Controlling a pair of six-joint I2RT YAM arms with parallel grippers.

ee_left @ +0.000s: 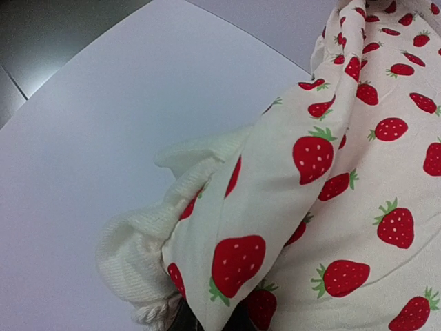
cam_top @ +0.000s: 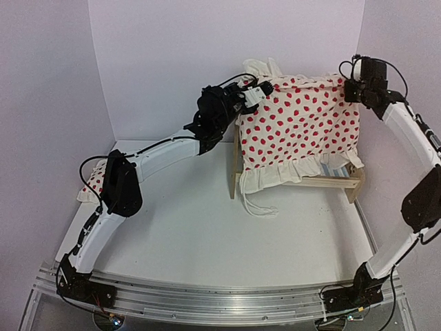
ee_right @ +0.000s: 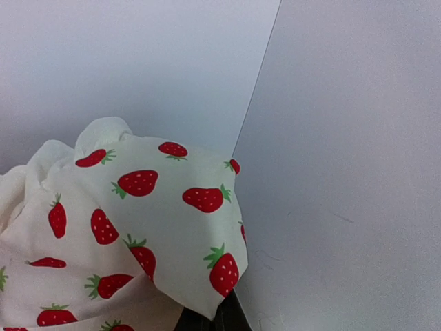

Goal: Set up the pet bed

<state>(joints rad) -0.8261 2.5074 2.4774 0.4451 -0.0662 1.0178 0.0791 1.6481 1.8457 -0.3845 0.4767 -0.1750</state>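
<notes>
Strawberry blanket [ee_left: 331,207] showed in both wrist views, fingers hidden. Only overhead view showed it stretched above the pet bed [cam_top: 331,182], far right of table [cam_top: 193,234]; left gripper [cam_top: 256,91] and right gripper [cam_top: 346,86] pinched shut on its top corners.

I count one pet bed [cam_top: 331,183], right of centre in the top view, with one striped mattress [cam_top: 339,167] on it. One strawberry blanket [cam_top: 303,121] sits upper right of centre. One pillow [cam_top: 95,181] of the same print peeks out at the left edge. Of my own parts I count two arms, the left arm [cam_top: 158,155] and the right arm [cam_top: 413,138], and two grippers, the left gripper [cam_top: 260,89] and the right gripper [cam_top: 346,86]. There is one table [cam_top: 207,241].
</notes>
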